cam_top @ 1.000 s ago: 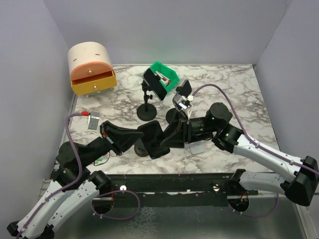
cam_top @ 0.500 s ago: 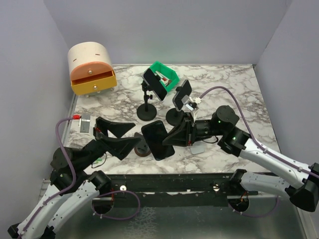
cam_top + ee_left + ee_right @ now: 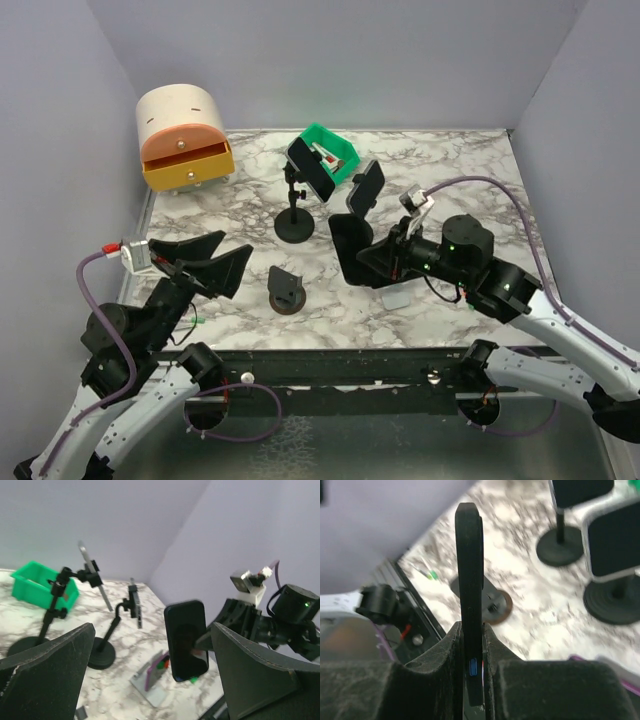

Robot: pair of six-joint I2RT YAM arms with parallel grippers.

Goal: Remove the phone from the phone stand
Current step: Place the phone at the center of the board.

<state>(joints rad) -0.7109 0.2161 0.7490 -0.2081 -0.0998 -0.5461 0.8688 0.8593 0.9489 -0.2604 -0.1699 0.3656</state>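
Phone (image 3: pixel 470 570), stiff, slick, likely fragile: I am pinching its faces near one end in my right gripper (image 3: pixel 471 635), left gripper (image 3: pixel 152 630) gaping.

— What has your right gripper (image 3: pixel 472 640) got?
— You're clamped on the phone (image 3: pixel 469 565), edge-on and upright, with a finger (image 3: pixel 442 650) against each face.
— And beneath it?
— You're over the marble table (image 3: pixel 530 605). A low round stand (image 3: pixel 496 605) sits partly behind the phone. At upper right are a farther stand (image 3: pixel 561 547) and a nearer stand (image 3: pixel 612 600), each carrying a dark screen.
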